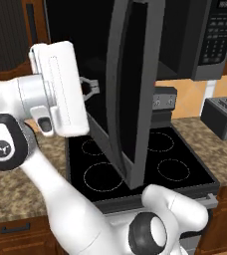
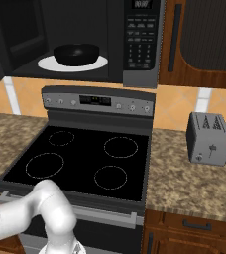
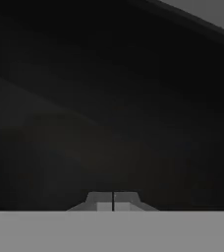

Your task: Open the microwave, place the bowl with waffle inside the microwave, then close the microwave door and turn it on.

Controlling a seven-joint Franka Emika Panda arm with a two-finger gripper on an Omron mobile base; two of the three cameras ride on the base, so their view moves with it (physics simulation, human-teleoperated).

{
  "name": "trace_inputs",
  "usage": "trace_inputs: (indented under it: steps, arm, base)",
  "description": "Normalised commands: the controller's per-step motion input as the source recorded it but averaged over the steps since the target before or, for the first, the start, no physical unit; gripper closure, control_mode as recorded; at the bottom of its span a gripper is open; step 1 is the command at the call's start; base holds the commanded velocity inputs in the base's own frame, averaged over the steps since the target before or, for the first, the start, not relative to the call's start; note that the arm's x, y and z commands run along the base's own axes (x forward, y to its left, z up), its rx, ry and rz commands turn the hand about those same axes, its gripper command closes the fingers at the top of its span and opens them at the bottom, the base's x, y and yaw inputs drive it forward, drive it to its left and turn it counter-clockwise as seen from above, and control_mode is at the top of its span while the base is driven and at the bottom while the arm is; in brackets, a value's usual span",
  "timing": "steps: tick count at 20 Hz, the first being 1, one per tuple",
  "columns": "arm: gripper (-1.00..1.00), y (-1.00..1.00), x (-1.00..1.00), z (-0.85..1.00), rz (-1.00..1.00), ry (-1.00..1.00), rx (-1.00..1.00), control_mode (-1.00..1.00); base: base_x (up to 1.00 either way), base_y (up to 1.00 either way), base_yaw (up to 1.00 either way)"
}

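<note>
The microwave [image 2: 140, 44] hangs above the stove with its inside showing. The black bowl [image 2: 77, 53] rests on the white turntable plate [image 2: 48, 63] inside; the waffle is hidden below the bowl's rim. The microwave door [image 1: 116, 89] stands swung far out toward me, its grey frame edge-on in the left base view. My gripper [image 1: 89, 89] is shut and holds nothing. It sits at the door's black glass on its left side. In the hand view the shut gripper [image 3: 113, 202] faces a dark surface very close ahead.
A black-topped stove [image 2: 85, 158] with a grey knob panel [image 2: 97, 101] lies under the microwave. A grey toaster [image 2: 209, 138] stands on the speckled counter [image 2: 184, 183] to the right. Brown wooden cabinets [image 2: 204, 39] flank the microwave.
</note>
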Motion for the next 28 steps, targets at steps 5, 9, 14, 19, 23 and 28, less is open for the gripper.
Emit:
trace_inputs:
  steps: [5,9,14,19,23,28]
  arm:
    - [1.00,-1.00,-0.22,0.38,0.15,0.01,0.30,-1.00]
    - [1.00,-1.00,-0.03,0.25,0.24,0.06,0.30,-1.00]
    - [1.00,-0.96,0.62,-0.15,0.31,0.05,0.24,-1.00]
    - [1.00,-0.76,1.00,-0.18,0.33,-0.01,0.21,-1.00]
    - [1.00,-0.54,1.00,-0.23,0.37,0.00,0.08,-1.00]
    - [1.00,-0.51,1.00,-0.34,0.54,0.00,0.02,-1.00]
  base:
    - [0.00,0.00,0.00]
    - [0.00,0.00,0.00]
    - [0.00,0.00,0.00]
    - [0.00,0.00,0.00]
    - [0.00,0.00,0.00]
    - [0.00,0.00,0.00]
